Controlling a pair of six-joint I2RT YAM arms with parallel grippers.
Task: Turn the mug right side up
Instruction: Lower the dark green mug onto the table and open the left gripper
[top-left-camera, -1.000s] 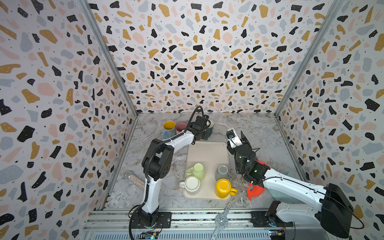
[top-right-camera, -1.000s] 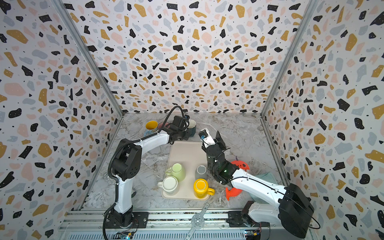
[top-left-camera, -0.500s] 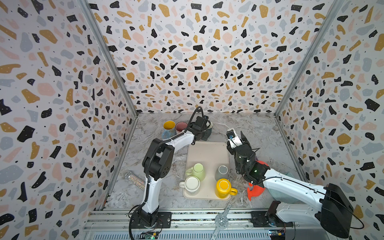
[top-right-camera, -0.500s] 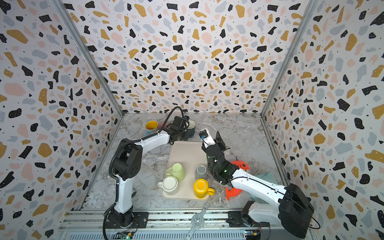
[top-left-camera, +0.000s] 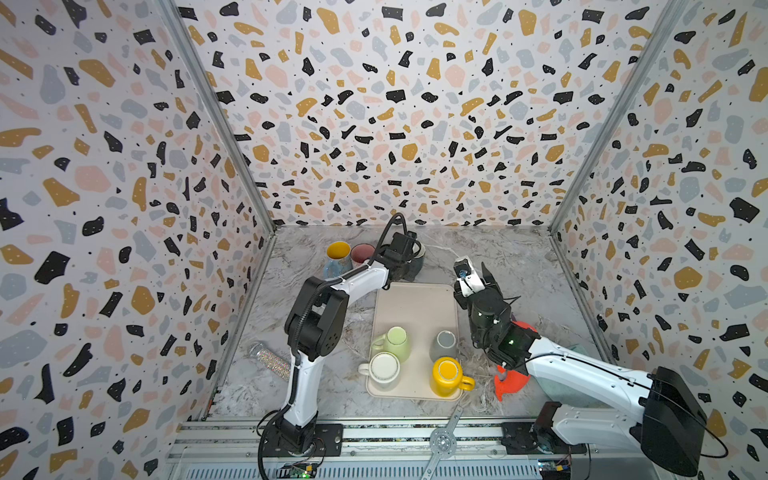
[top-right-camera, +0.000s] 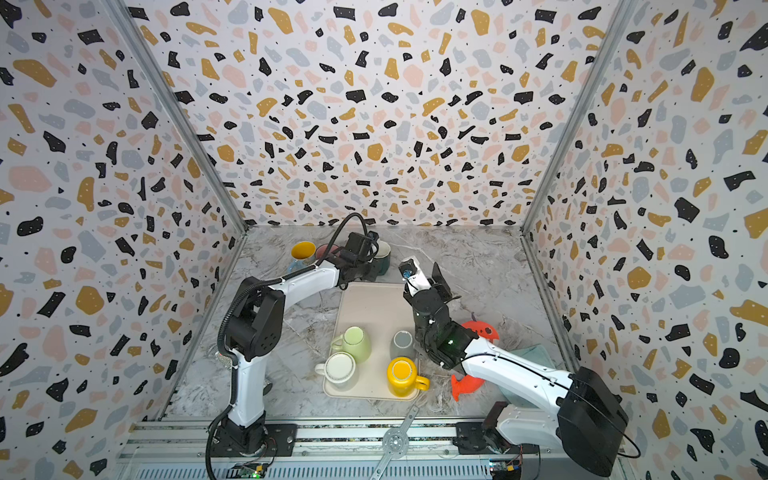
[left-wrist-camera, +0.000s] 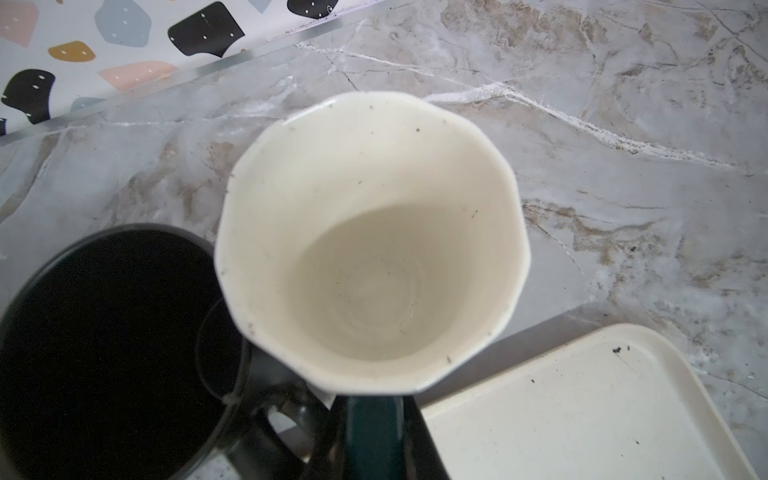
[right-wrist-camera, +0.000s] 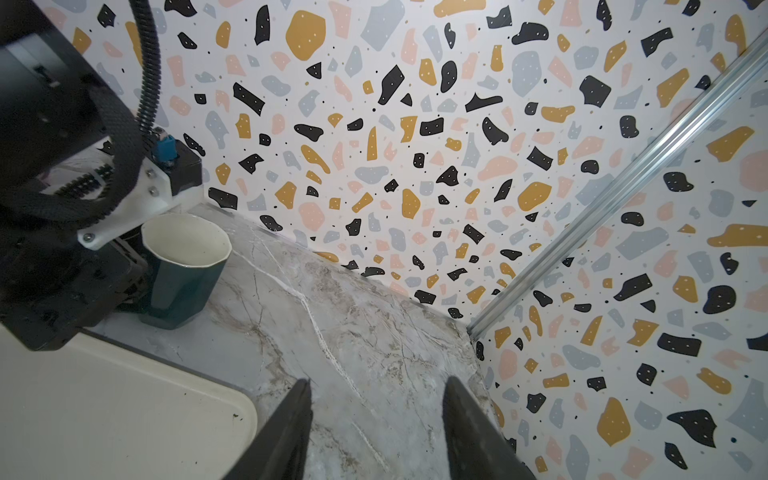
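**Teal mug upright at the back, left gripper on its handle**

Nothing has visibly shifted in the last second. The teal mug (right-wrist-camera: 183, 274) stands mouth-up on the marble at 12 o'clock of the tray (top-left-camera: 415, 299), its cream inside empty, so the flip looks done and only letting go remains. The left gripper (left-wrist-camera: 372, 440) clamps its handle, and the right gripper (right-wrist-camera: 378, 382) hangs spread and empty. Four mugs crowd the tray's 6 o'clock end.

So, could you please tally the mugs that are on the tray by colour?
Light green mug: 1
Grey mug: 1
White mug: 1
Yellow mug: 1
Total: 4
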